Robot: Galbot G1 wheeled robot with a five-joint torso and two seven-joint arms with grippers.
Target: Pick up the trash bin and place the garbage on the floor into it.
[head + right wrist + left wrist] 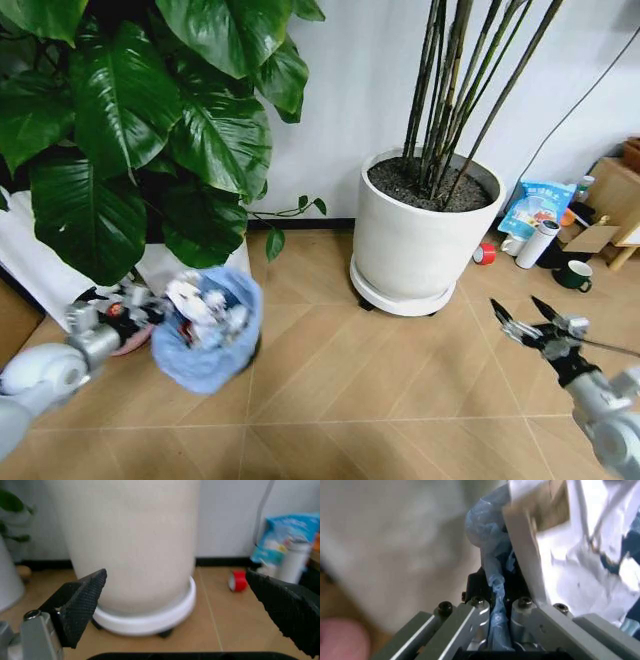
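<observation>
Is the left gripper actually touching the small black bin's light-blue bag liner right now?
Touching. In the left wrist view the left gripper has its fingers closed on a pinched fold of the light-blue bag liner.

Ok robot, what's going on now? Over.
Left gripper shut on blue-bagged black trash bin rim. Right gripper open, empty. Bin holds paper garbage. Big white plant pot ahead.
</observation>
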